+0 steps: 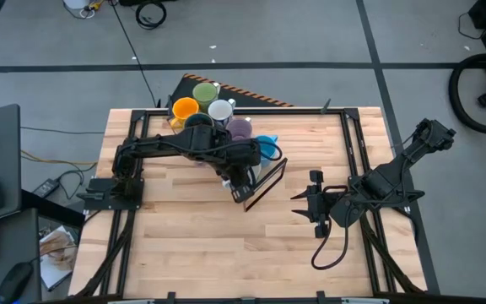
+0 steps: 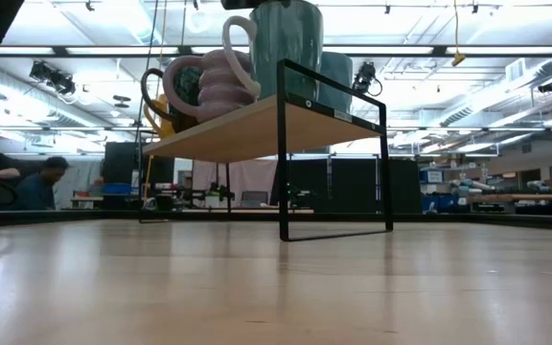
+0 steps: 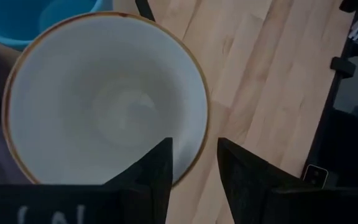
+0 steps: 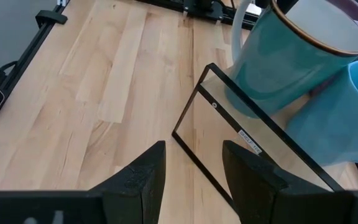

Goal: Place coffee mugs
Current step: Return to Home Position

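- Pale wood planks are forming the table (image 1: 192, 253), and we are finding every mug gathered on one black-framed shelf (image 1: 267, 183) standing toward its far middle.
- We are seeing the left gripper (image 3: 194, 146) hovering directly above the teal mug (image 3: 104, 106) at the shelf's near end. Its fingers are spread, pinching nothing, and the mug's brown rim and white inside are filling its wrist view.
- We are seeing the right gripper (image 4: 194, 146) waiting over bare table, well apart from the shelf on its right side. Its fingers are likewise spread and empty, pointing toward the teal mug and the blue mug (image 4: 353, 118) just beside it.
- The left arm is lying across the shelf in the high view, hiding the teal mug and part of the row.
- Around that arm we are counting six mugs from above: a green mug (image 1: 205, 91), an orange mug (image 1: 184, 108), a white mug (image 1: 220, 110), a dark mug (image 1: 197, 122), a lavender mug (image 1: 240, 128) and the blue one.
- With the teal mug we are reaching seven; whether more are standing beneath the arm we cannot tell.
- We are counting one shelf and two arms.
- Beyond the table, a seated person (image 2: 51, 177) is showing in the low view.
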